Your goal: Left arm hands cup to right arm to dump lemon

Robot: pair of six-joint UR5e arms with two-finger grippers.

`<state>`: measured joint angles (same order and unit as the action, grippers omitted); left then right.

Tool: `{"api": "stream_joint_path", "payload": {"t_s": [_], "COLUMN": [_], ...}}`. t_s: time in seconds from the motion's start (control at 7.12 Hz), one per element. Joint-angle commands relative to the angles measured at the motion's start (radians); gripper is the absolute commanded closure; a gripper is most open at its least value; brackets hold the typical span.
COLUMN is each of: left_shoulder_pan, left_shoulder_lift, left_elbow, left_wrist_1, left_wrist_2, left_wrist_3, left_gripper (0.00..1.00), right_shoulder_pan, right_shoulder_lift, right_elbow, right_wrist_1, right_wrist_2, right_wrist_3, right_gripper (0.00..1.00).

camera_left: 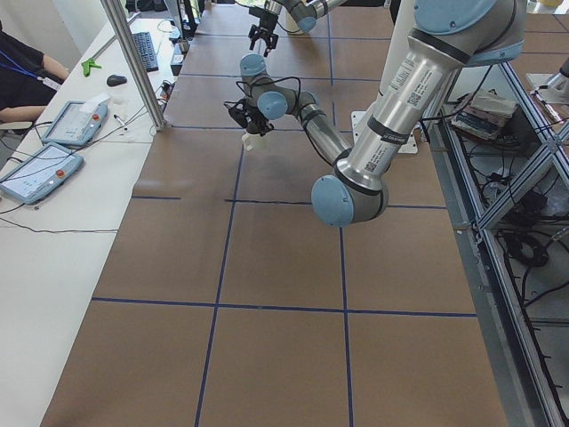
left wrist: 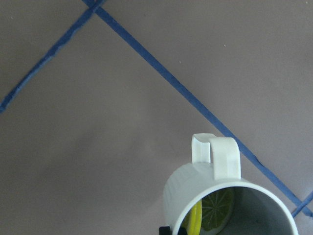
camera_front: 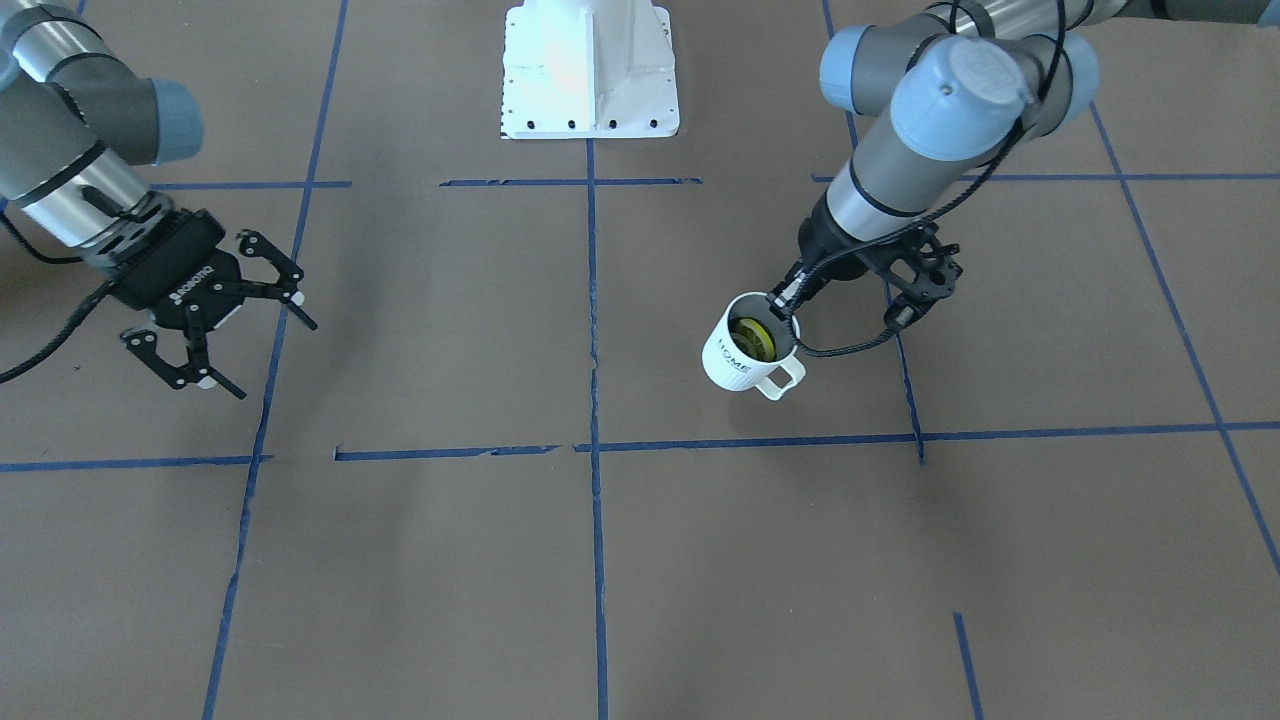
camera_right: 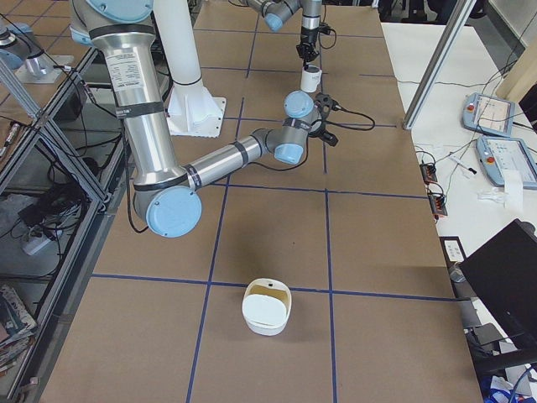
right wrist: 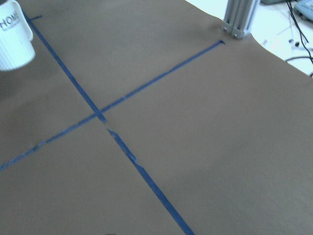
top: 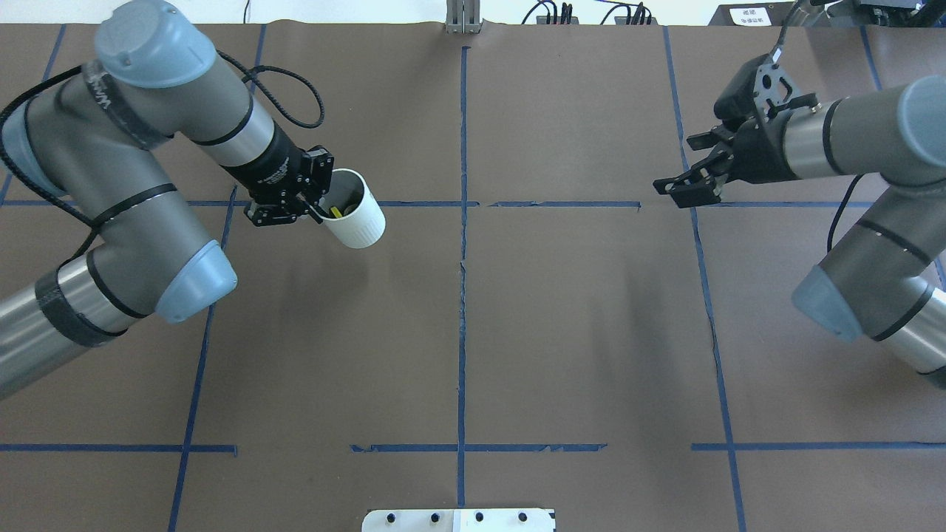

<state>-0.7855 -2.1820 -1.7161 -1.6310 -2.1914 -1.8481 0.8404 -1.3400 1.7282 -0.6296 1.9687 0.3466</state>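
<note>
The white cup (camera_front: 735, 358) with "HOME" lettering hangs tilted above the table. My left gripper (camera_front: 788, 303) is shut on the cup's rim, one finger inside and one outside. The yellow-green lemon (camera_front: 752, 338) lies inside it. From overhead, the cup (top: 358, 218) sits left of centre at my left gripper (top: 316, 209). In the left wrist view the cup (left wrist: 195, 196), its handle pointing away, shows the lemon (left wrist: 215, 211). My right gripper (camera_front: 277, 361), lettered ROBOTIQ, stands open and empty far across the table (top: 684, 185). The right wrist view catches the cup (right wrist: 13, 39) at top left.
Blue tape lines grid the brown table. The white robot base (camera_front: 590, 70) stands at the table's middle edge. A white bowl (camera_right: 267, 309) sits on the table at the right end. An aluminium post (right wrist: 239, 19), a desk with tablets (camera_left: 40, 169) and a person's arm (camera_left: 27, 76) lie beyond.
</note>
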Motion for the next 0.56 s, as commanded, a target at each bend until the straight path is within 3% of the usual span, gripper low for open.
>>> {"api": "stream_joint_path", "payload": {"t_s": [0.0, 0.14, 0.42], "left_shoulder_pan": [0.034, 0.045, 0.068], "left_shoulder_lift": [-0.085, -0.100, -0.136], "left_elbow": [0.043, 0.043, 0.043], "left_wrist_1": [0.005, 0.005, 0.003], "left_wrist_2": [0.007, 0.007, 0.007], "left_wrist_3": [-0.063, -0.092, -0.150], "left_gripper": [1.00, 1.00, 1.00], "right_shoulder_pan": [-0.191, -0.261, -0.433], "right_shoulder_lift": [0.095, 0.120, 0.146], "right_elbow": [-0.019, -0.027, -0.025], "right_wrist_1": [0.184, 0.183, 0.224], "right_wrist_2": [-0.297, -0.376, -0.659], "right_wrist_3": [0.101, 0.098, 0.101], "right_gripper": [0.01, 0.01, 0.01]}}
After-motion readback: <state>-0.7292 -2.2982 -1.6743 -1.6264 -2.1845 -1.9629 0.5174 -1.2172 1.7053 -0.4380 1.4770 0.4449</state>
